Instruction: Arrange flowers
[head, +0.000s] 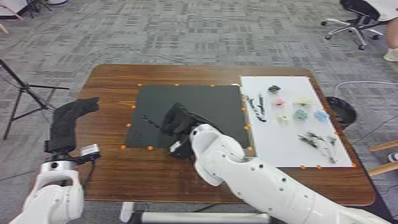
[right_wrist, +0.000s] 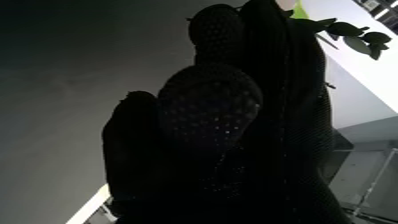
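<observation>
- Brown table (head: 124, 175), bore dark mat (head: 164, 97);
- right hand (head: 182, 120), clamped on leafy sprig (right_wrist: 345, 29), which pointed toward mat's left edge;
- sprig seemed light, bendy, leaves fragile; best gripped low on stem.

Robotics lab in an office-type room; patterned grey carpet (head: 213, 37); wheeled office chair (head: 354, 25), one; brown wooden table (head: 160, 73) with orange markers (head: 149, 148); pair of white robot arms (head: 289, 192) at same; black tripod (head: 28, 87), standing near; loose cable (head: 366, 82) on the floor side.
</observation>
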